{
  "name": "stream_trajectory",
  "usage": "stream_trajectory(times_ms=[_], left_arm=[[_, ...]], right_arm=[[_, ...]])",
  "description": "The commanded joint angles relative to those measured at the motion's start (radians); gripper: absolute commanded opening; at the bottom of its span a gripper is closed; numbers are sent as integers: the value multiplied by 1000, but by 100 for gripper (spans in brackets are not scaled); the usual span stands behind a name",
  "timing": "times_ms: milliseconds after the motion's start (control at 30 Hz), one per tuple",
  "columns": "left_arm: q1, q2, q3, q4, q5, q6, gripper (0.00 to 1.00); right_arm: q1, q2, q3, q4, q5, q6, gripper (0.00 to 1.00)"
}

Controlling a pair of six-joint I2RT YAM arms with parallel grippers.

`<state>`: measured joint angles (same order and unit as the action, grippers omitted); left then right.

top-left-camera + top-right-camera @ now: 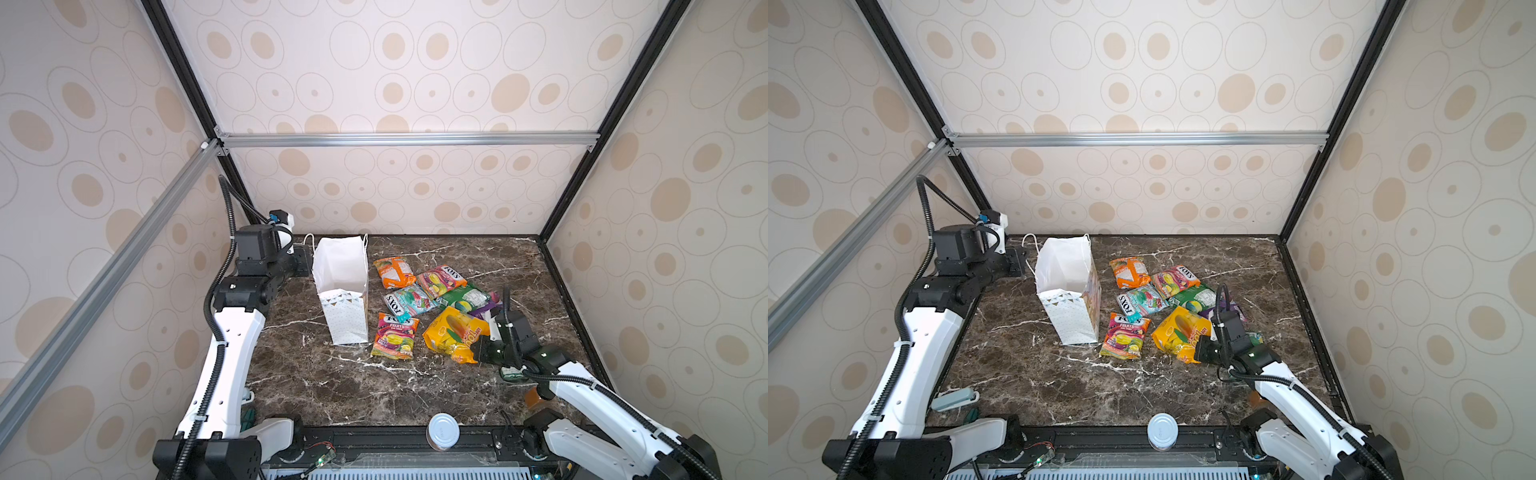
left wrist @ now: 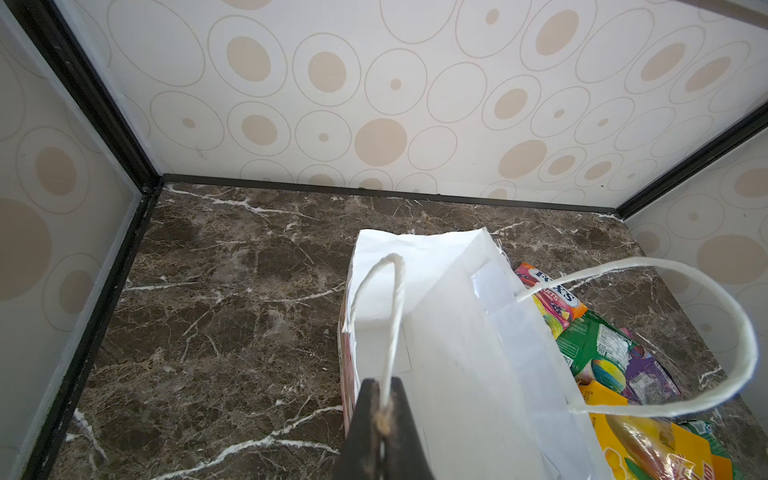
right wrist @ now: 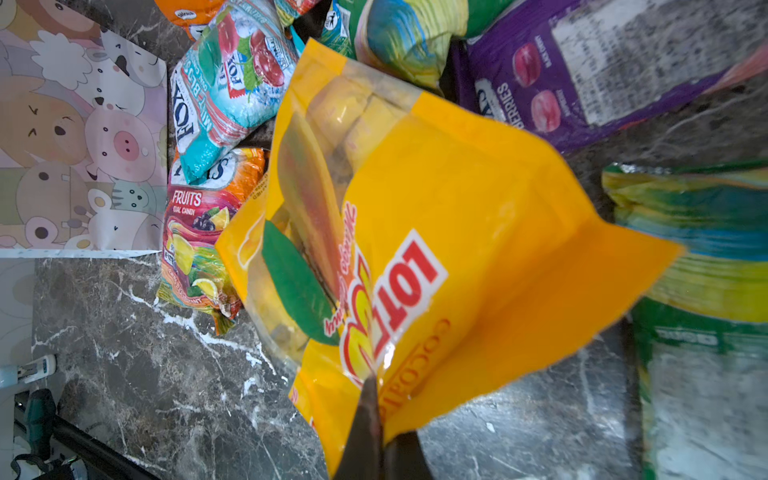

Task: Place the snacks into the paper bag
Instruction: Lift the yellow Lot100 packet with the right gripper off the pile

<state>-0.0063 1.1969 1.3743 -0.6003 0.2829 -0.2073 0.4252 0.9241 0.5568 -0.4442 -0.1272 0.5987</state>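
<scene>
R gripper (image 3: 376, 411): jaws clamped on a near corner of the big yellow packet (image 1: 451, 332). The packet's long axis runs from the jaws toward the back-left, into the pile. Its far end seems to rest by the other snacks (can't tell if it's clear of the surface (image 1: 332, 386)).

The paper bag (image 1: 347, 320) stands upright, mouth up, left of those jaws, w/ the teal FOX'S packet (image 1: 409, 301) and a fruit FOX'S packet (image 1: 392, 336) between. So the carry, I'd judge, goes up and leftward over the rim.

L gripper (image 2: 382, 411) is nearer the bag, jaws closed on one cord handle (image 2: 395, 316).

Count:
- 1 bag.
- 8 snacks visible: 1 yellow, 1 teal, 2 fruit FOX'S (2nd (image 1: 440, 280)), 1 orange packet (image 1: 392, 272), 2 green packets (image 1: 463, 297) (image 3: 698, 249), 1 purple packet (image 3: 582, 62).
- None seen inside the bag.
</scene>
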Motion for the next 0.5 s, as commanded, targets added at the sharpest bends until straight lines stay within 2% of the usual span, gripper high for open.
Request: stream_trajectory(times_ms=[0,467], left_arm=[[6,-22,12,-2,-2,25,2],[6,-46,-10,6,0,20,2]], right_arm=[[-3,-12,54,-29,19,-38,0],[-2,10,166,-75,14,-100,0]])
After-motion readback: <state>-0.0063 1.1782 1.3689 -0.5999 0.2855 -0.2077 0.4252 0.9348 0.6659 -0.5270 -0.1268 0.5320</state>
